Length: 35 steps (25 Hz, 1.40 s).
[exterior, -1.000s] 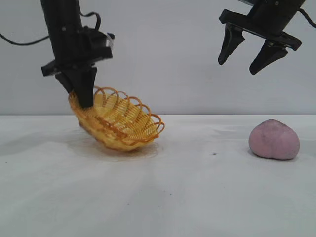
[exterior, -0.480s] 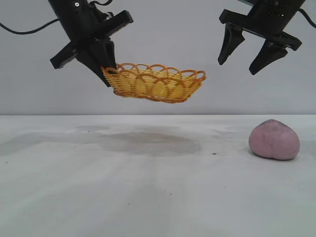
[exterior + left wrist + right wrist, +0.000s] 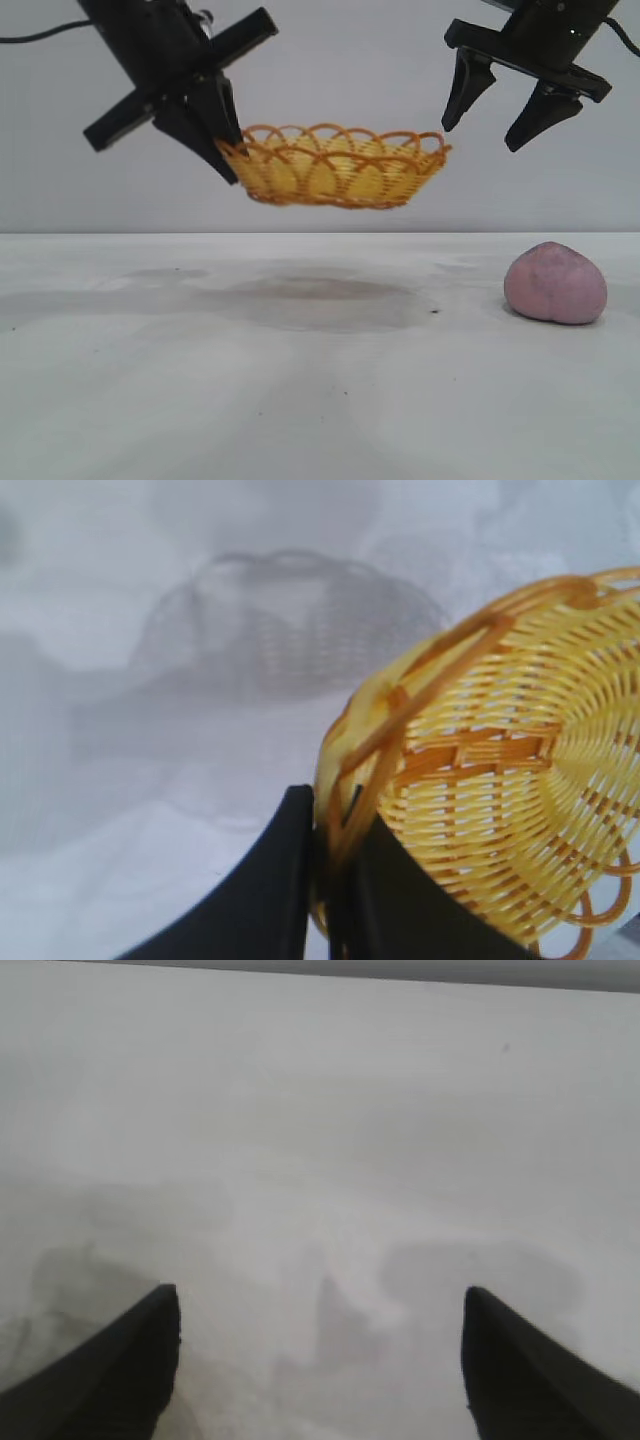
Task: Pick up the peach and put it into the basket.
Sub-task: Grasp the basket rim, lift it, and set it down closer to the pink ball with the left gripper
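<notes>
My left gripper (image 3: 228,160) is shut on the left rim of the basket (image 3: 345,168), a yellow wicker oval with an orange looped rim, and holds it level in the air high above the table. The left wrist view shows the rim pinched between the black fingers (image 3: 300,880), with the basket (image 3: 500,770) spreading beyond them. The peach (image 3: 555,284), a pinkish-mauve lump, lies on the table at the right. My right gripper (image 3: 485,135) is open and empty, high above and a little left of the peach. The right wrist view shows only bare table between its fingertips (image 3: 320,1310).
The white table (image 3: 300,400) carries faint grey stains and the basket's shadow below the basket. A plain grey wall (image 3: 340,60) stands behind.
My left gripper has lifted the basket off the table, levelled it and carried it up and to the right. The right arm and the peach have not moved.
</notes>
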### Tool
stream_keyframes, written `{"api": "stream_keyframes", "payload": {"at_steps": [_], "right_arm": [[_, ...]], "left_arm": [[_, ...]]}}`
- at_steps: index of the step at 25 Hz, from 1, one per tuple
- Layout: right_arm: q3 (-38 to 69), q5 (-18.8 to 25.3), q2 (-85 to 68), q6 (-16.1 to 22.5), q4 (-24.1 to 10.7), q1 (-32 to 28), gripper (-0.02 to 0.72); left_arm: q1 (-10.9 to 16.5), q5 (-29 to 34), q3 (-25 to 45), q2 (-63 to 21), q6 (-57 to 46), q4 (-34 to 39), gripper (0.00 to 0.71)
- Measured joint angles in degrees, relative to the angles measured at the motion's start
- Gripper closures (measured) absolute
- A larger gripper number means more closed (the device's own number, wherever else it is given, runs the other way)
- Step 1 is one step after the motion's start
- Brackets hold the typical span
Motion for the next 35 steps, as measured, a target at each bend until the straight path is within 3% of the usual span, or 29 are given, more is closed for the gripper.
{"api": "stream_keyframes", "payload": {"at_steps": [5,16,17,20,23,30,32,35], "right_arm": [[0.00,0.10,0.00,0.00,0.00,0.00,0.186],[0.00,0.22,0.00,0.00,0.00,0.00,0.186],[0.00,0.22,0.00,0.00,0.00,0.00,0.186],[0.00,0.22,0.00,0.00,0.00,0.00,0.186],[0.00,0.35,0.00,0.00,0.00,0.00,0.186],[0.00,0.72,0.00,0.00,0.00,0.00,0.186],[0.00,0.98,0.00,0.00,0.00,0.00,0.186],[0.00,1.06,0.00,0.00,0.00,0.00,0.186]], "left_arm": [[-0.71,-7.66,8.63,0.00,5.52,-11.47,0.710],[-0.71,-9.85,9.38,3.12,7.10,-15.25,0.710],[-0.71,-9.85,9.38,3.12,7.10,-15.25,0.639],[-0.71,-9.85,9.38,3.12,7.24,-15.30,0.639],[-0.71,-9.85,9.38,3.12,7.24,-15.39,0.469],[-0.71,-8.80,9.38,3.12,7.77,-16.03,0.237],[-0.71,-7.64,9.38,3.12,8.95,-15.72,0.183],[-0.71,-4.60,8.50,3.16,10.25,-12.01,0.182]]}}
